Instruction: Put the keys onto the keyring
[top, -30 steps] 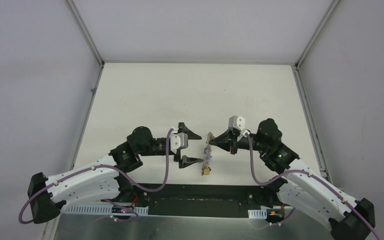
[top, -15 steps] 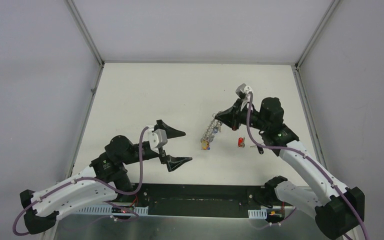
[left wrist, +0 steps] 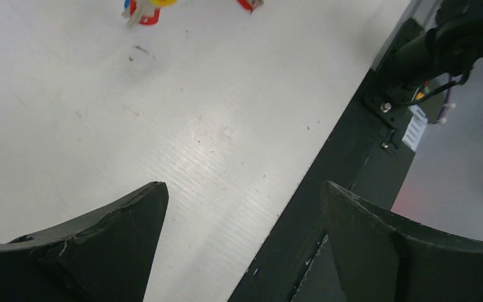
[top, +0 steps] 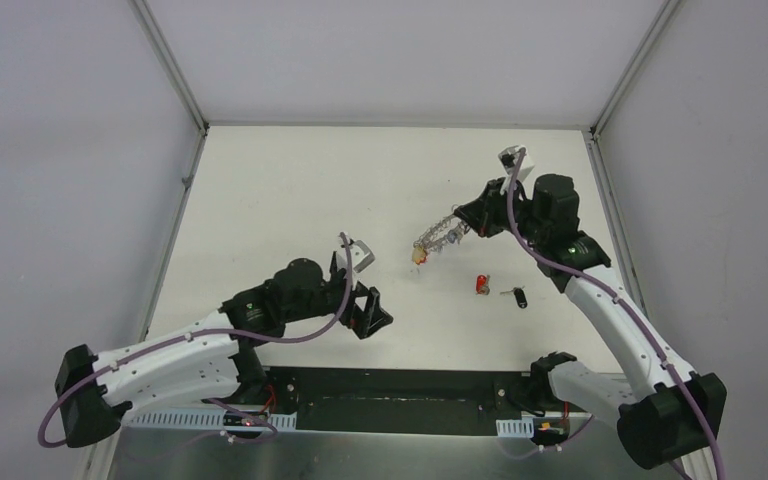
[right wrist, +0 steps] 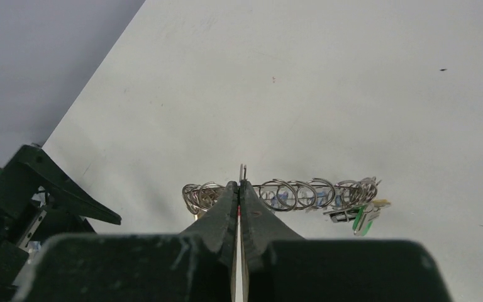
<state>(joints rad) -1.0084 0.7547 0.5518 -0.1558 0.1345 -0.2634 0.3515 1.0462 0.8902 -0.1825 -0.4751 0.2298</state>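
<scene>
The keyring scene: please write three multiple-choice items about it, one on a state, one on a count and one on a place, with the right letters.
1. The right gripper is:
A. open
B. shut on the keyring
C. shut on a loose key

2. How many loose keys lie on the table?
A. none
B. five
C. two

3. The red-headed key lies:
A. to the left of the black-headed key
B. at the table's far edge
C. on the keyring

Answers:
1 B: the right wrist view shows closed jaws pinching the ring.
2 C: one red-headed and one black-headed key lie apart from the ring.
3 A: the top view shows this order.
</scene>
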